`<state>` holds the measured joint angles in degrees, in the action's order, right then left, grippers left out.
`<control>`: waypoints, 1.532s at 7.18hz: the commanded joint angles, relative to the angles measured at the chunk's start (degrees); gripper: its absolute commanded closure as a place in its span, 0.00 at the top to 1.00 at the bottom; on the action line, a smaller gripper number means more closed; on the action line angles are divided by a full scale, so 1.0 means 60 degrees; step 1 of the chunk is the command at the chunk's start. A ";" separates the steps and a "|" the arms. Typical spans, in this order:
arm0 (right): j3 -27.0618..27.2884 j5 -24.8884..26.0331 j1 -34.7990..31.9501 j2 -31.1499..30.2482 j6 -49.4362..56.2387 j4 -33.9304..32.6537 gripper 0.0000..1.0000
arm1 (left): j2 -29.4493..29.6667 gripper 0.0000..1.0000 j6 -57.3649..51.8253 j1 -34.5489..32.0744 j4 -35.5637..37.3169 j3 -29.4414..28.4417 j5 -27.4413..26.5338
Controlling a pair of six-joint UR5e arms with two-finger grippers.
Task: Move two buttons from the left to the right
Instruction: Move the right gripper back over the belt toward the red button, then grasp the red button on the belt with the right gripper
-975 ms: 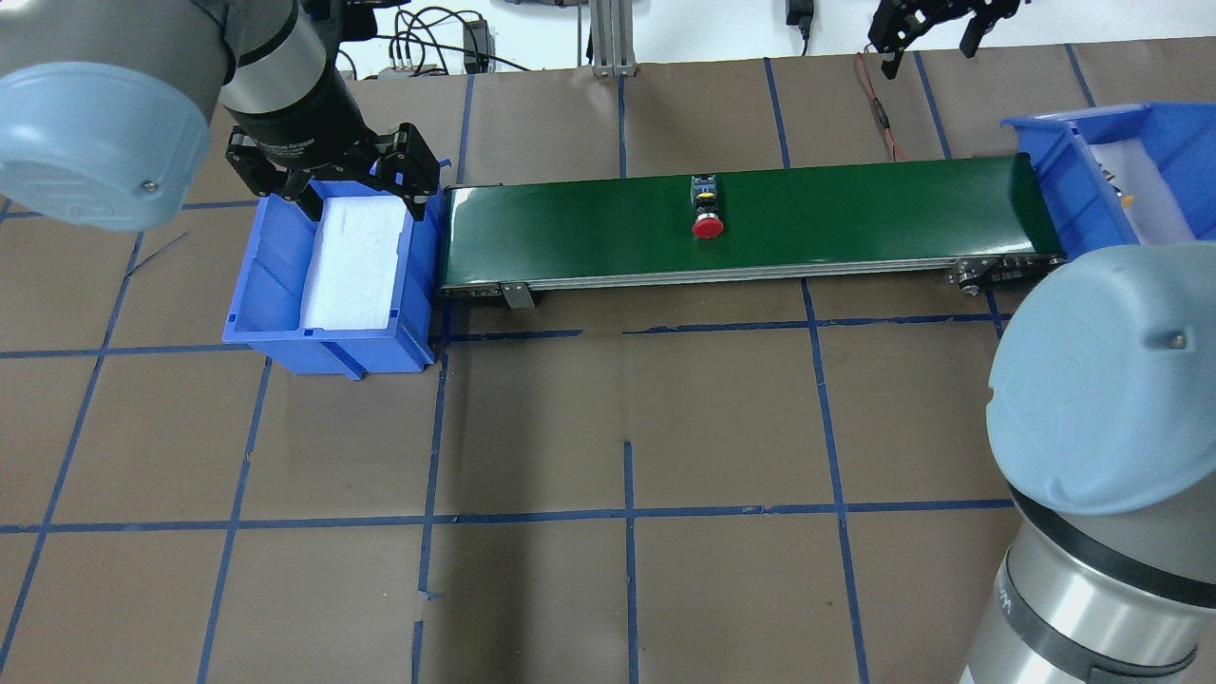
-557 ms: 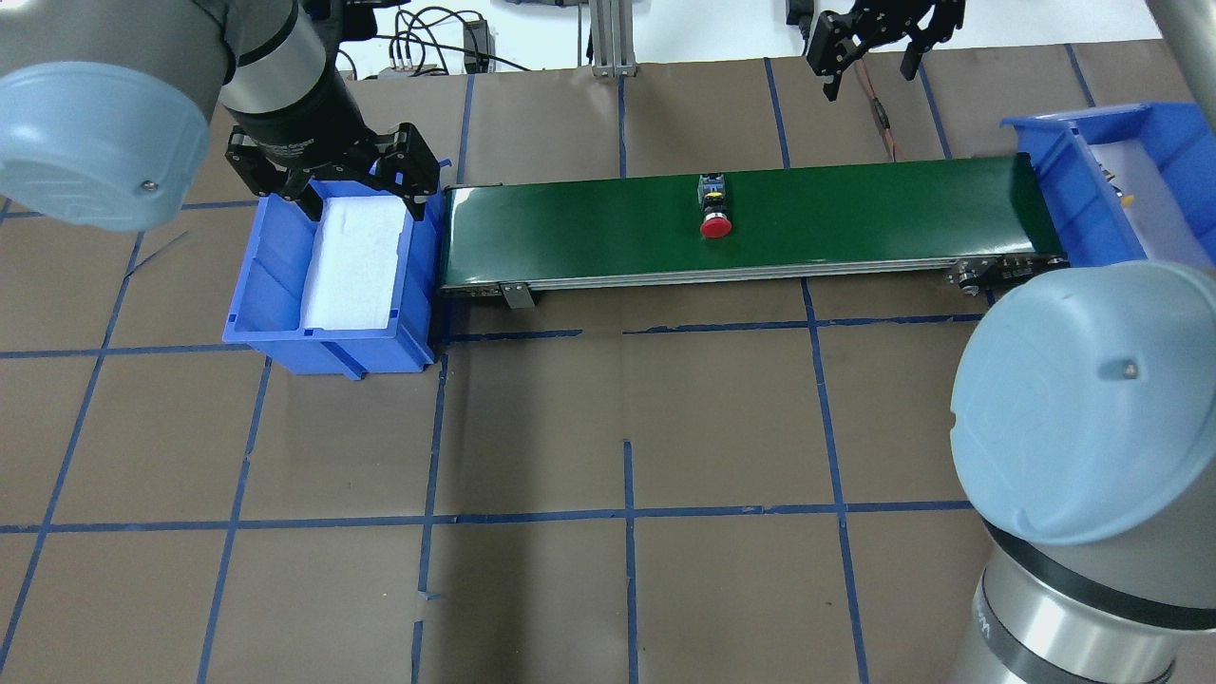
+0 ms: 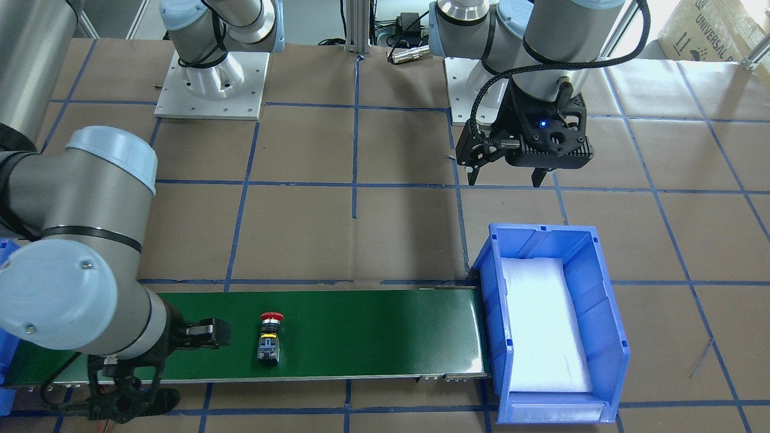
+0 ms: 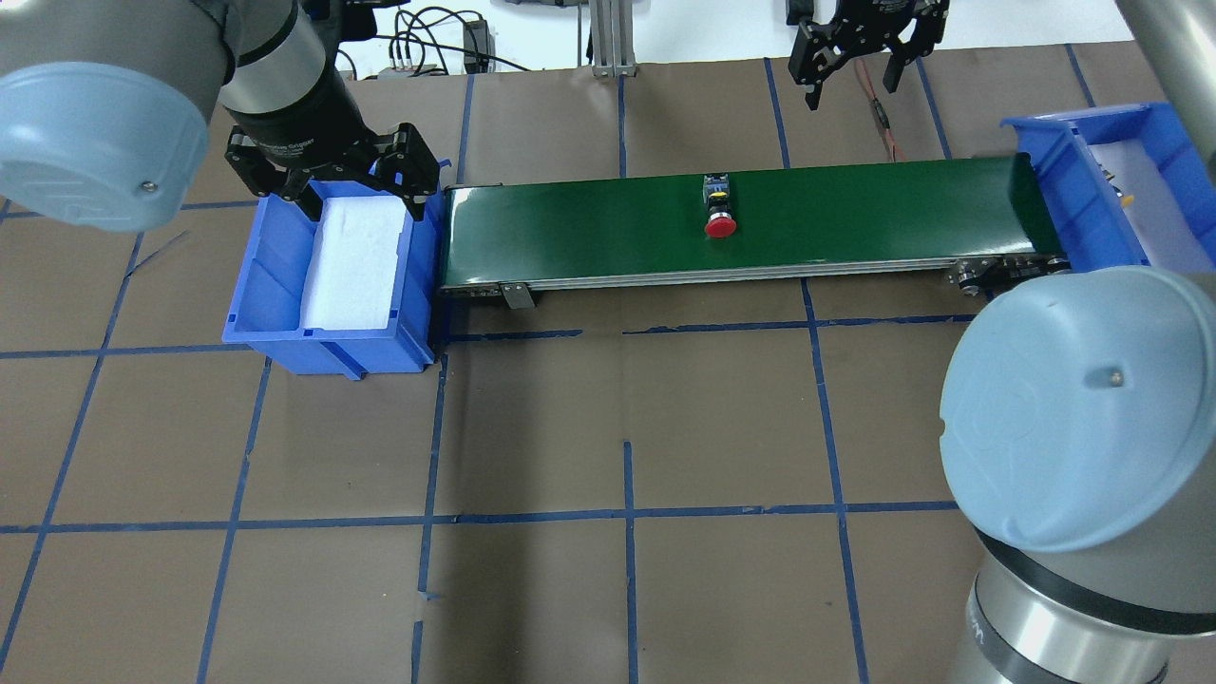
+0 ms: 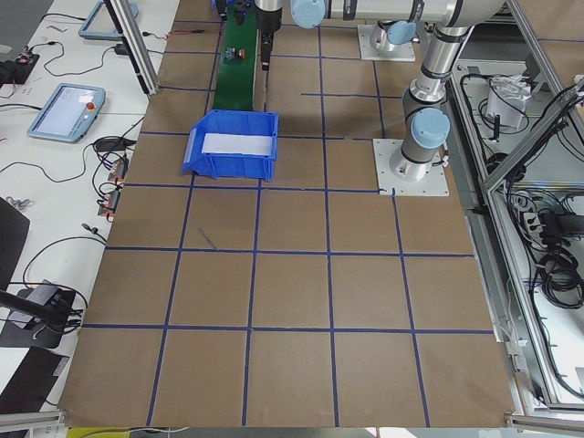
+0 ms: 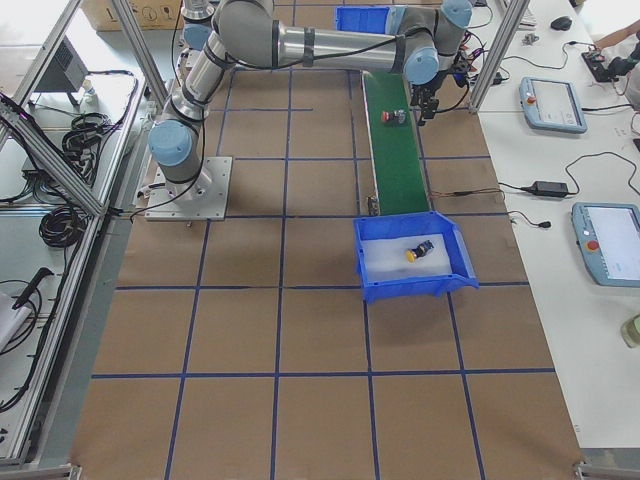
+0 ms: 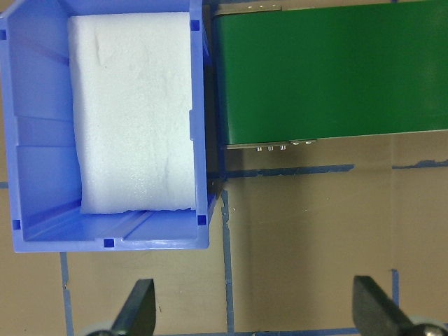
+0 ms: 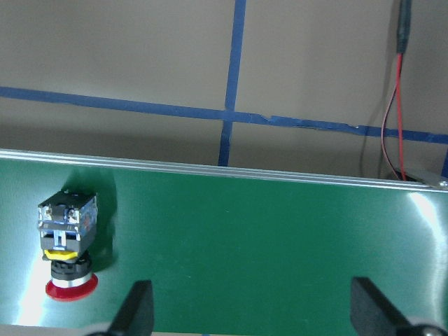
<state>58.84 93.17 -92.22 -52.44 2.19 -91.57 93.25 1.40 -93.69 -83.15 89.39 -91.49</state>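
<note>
The red-capped button [image 4: 719, 211] lies on its side on the green conveyor belt [image 4: 855, 209], near the middle; it also shows in the front view [image 3: 270, 337] and the right wrist view [image 8: 68, 245]. The yellow-capped button [image 6: 418, 250] lies in the right blue bin [image 4: 1073, 171]. My right gripper [image 4: 852, 85] is open and empty, over the belt, right of the red button, which sits left of its fingers in the wrist view [image 8: 253, 315]. My left gripper [image 4: 351, 190] is open and empty over the near right corner of the left blue bin [image 4: 266, 256].
The left bin [image 7: 28, 140] holds only a white foam pad [image 7: 133, 112]. A red wire [image 4: 879, 114] lies on the table beyond the belt, near my right gripper. Brown paper with blue tape lines covers the table.
My right gripper has moved left, toward the red button. The red button has drifted a little to the right on the belt. The left arm has not moved.
</note>
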 commanded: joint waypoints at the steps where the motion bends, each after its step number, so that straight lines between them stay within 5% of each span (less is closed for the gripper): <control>1: 0.0388 -0.0103 -0.0361 0.0343 -0.0262 -0.1458 1.00 | 0.0000 1.00 0.0000 0.0000 0.0000 0.0000 0.0000; 8: 0.1236 0.0101 -0.0860 0.0553 -0.0379 -0.1833 0.97 | 0.0000 1.00 0.0000 0.0000 0.0000 0.0000 0.0000; 9: 0.1296 0.0116 -0.0845 0.0537 -0.0408 -0.1790 0.87 | 0.0000 1.00 0.0000 0.0000 0.0000 0.0000 0.0000; 10: 0.1297 0.0406 -0.0758 0.0493 -0.0437 -0.1746 0.66 | 0.0000 1.00 0.0000 0.0000 0.0000 0.0000 0.0000; 11: 0.1311 0.0395 -0.0583 0.0421 -0.0496 -0.1673 0.32 | 0.0000 1.00 0.0000 0.0000 0.0000 0.0000 0.0000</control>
<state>66.53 94.99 -96.74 -49.45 -0.44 -102.05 93.25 1.41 -93.69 -83.15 89.38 -91.49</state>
